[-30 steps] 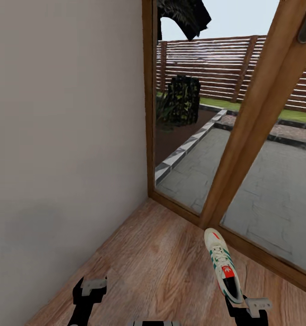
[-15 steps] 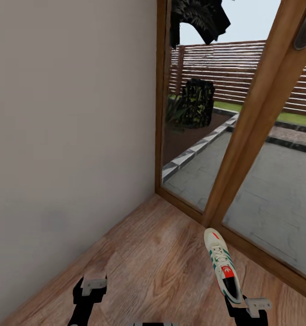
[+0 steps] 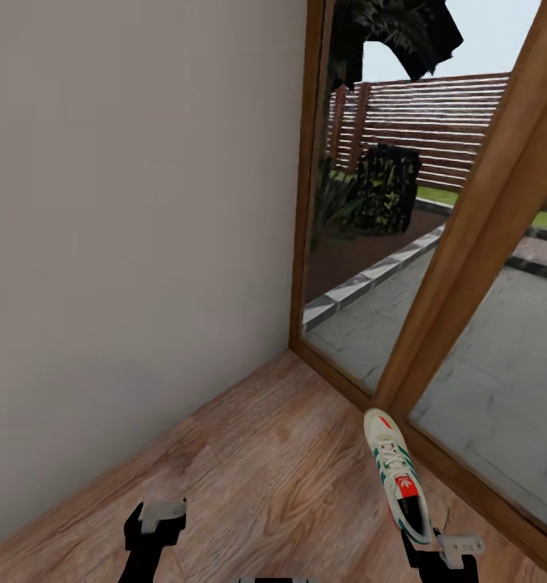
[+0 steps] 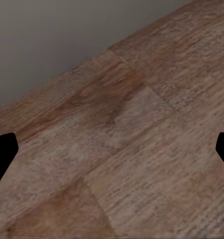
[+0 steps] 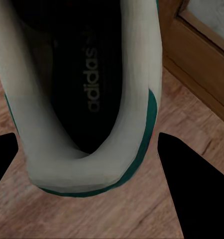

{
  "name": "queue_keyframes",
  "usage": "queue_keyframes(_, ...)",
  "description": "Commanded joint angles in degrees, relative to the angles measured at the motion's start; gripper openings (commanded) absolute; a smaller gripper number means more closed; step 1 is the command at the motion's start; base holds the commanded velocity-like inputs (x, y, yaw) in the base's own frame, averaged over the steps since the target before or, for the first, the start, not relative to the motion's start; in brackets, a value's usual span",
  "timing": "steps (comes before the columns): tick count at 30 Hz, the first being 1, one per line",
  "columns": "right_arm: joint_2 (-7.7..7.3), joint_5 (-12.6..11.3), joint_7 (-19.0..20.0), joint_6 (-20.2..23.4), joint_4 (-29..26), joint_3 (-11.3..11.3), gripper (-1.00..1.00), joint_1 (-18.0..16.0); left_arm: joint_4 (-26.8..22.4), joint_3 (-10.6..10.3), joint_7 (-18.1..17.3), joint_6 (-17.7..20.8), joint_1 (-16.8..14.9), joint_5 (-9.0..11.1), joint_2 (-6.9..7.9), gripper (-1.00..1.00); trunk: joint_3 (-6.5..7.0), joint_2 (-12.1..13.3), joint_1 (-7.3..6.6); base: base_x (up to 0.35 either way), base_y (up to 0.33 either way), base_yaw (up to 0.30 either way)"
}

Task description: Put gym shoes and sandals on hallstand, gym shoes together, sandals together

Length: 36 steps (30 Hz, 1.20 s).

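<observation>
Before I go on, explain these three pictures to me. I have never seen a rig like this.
This is a simulated wheeled robot with two arms, each ending in a two-fingered gripper. The large picture comes from a camera on its head, looking down over both arms. It shows a wood floor in a corner between a grey wall and a wood-framed glass door with a garden beyond.

The other two pictures come from cameras on the wrists, looking along the fingers. The left gripper is open, with bare floor below it. The right gripper holds a white and green shoe by the heel, toe pointing away. Its wrist view looks into the shoe's opening.
</observation>
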Motion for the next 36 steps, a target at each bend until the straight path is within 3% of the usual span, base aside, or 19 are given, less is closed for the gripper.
queue_keyframes(1, 0.04, 0.4, 0.4, -0.3, 0.0, -0.3, -1.00, -0.1, 0.6, -0.2, 0.3, -0.2, 0.3, 1.4, 0.20, 1.00, -0.04, 0.0, 0.00, 0.124, -0.275, 0.279)
queue_keyframes(2, 0.03, 0.4, 0.4, -0.3, 0.2, -0.3, -1.00, -0.1, 1.1, 0.2, 0.3, -0.3, 0.8, 2.8, 0.42, 1.00, -0.04, 0.0, 0.00, 0.125, -0.275, 0.279)
queue_keyframes(5, 0.05, 0.3, 0.4, -0.3, 0.9, -0.3, -1.00, -0.1, 1.5, 0.5, 0.2, -1.2, 1.6, 4.2, 0.70, 1.00, -0.04, 0.0, 0.00, 0.127, -0.274, 0.279)
queue_keyframes(7, 0.08, 0.3, 0.3, -0.4, 2.4, -0.3, -1.00, -0.1, 1.7, 1.1, 0.2, -5.6, 3.5, 5.1, 0.87, 1.00, -0.04, 0.0, 0.00, 0.154, -0.257, 0.279)
queue_keyframes(10, 0.10, 0.3, 0.3, -0.4, 2.7, -0.3, -1.00, -0.1, 1.8, 1.9, 0.2, -7.3, 4.3, 5.2, 0.90, 1.00, -0.04, 0.0, 0.00, 0.174, -0.194, 0.279)
queue_keyframes(14, 0.12, 0.2, -1.1, -0.4, 2.9, -0.3, -1.00, -0.1, 1.8, 6.0, 0.2, -8.6, 5.3, 5.3, 0.93, 1.00, -0.04, 0.0, 0.00, 0.041, -0.040, 0.279)
queue_keyframes(19, 0.12, 0.1, -4.4, -0.4, 4.3, -0.3, -1.00, -0.1, 1.8, 7.5, 0.1, -8.8, 6.7, 5.4, 0.92, 1.00, -0.04, 0.0, 0.00, 0.006, -0.006, 0.279)
queue_keyframes(36, 0.90, 0.2, -5.0, -0.4, 7.1, -0.3, -1.00, -0.1, 1.8, 7.6, -0.6, -8.8, 7.0, 5.5, 0.83, 1.00, -0.04, 0.0, 0.00, 0.000, 0.000, 0.279)
